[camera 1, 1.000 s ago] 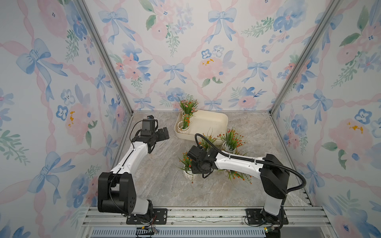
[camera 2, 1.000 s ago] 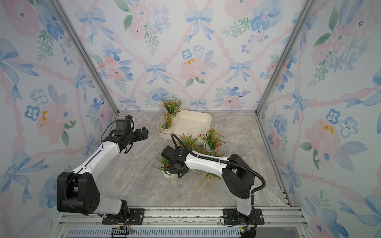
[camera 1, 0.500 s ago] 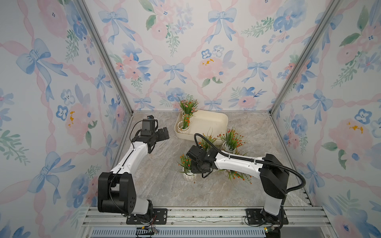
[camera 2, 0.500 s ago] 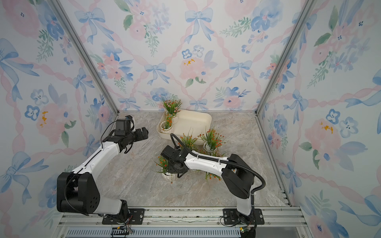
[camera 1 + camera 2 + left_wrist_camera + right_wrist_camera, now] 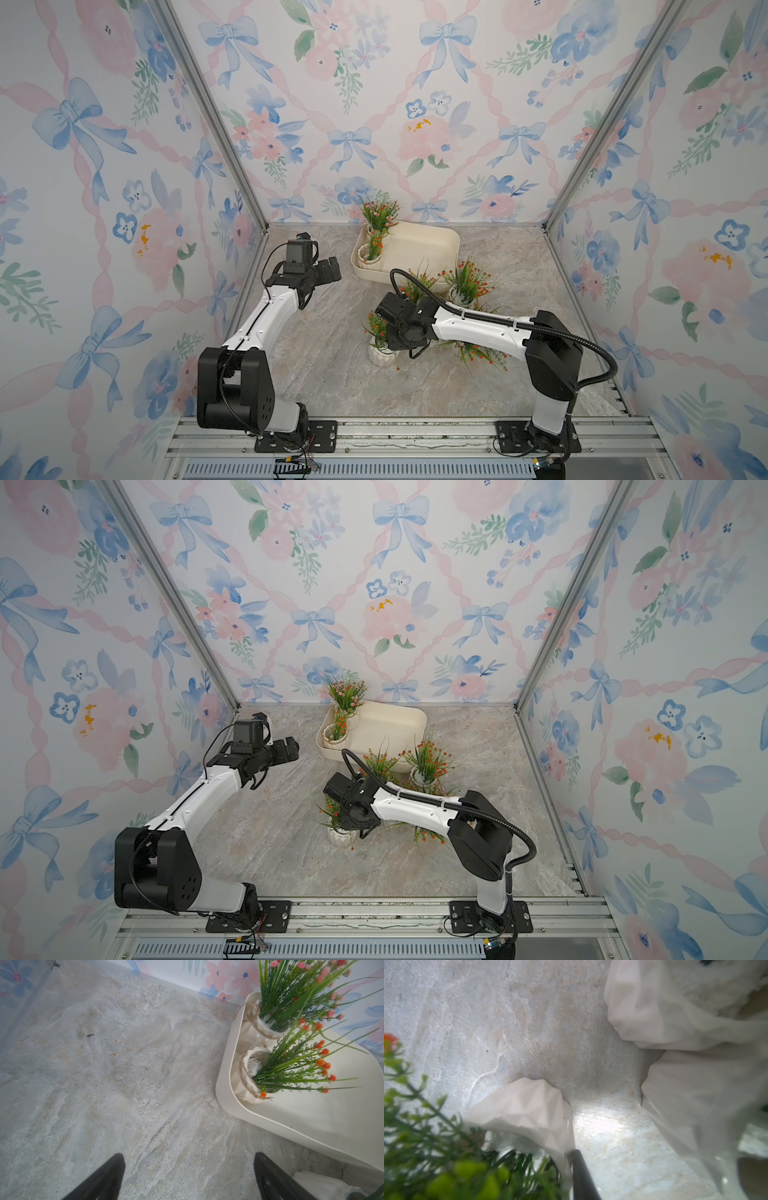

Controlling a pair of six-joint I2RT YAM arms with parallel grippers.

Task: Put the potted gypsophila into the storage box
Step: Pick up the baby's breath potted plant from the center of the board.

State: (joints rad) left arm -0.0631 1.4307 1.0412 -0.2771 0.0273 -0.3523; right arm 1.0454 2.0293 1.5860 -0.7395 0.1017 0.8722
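The cream storage box (image 5: 420,249) (image 5: 395,725) stands at the back, with two potted gypsophila (image 5: 371,258) (image 5: 245,1082) at its left end. A third potted gypsophila (image 5: 380,356) (image 5: 340,838) stands on the floor in front, under my right wrist. In the right wrist view my right gripper (image 5: 566,1157) pinches this pot's white wall (image 5: 529,1105); one dark finger (image 5: 580,1169) lies against the outside, the other is hidden among the green sprigs. My left gripper (image 5: 330,268) (image 5: 189,1159) hovers open over bare floor left of the box.
Two more pots (image 5: 467,284) (image 5: 417,284) stand between the box and my right arm. Another lies with sprigs (image 5: 478,355) showing under that arm. Two white pots (image 5: 654,1012) (image 5: 695,1095) sit close beside the gripped one. Floral walls close in three sides.
My right gripper has closed in on the front pot's rim. The left arm has not moved.
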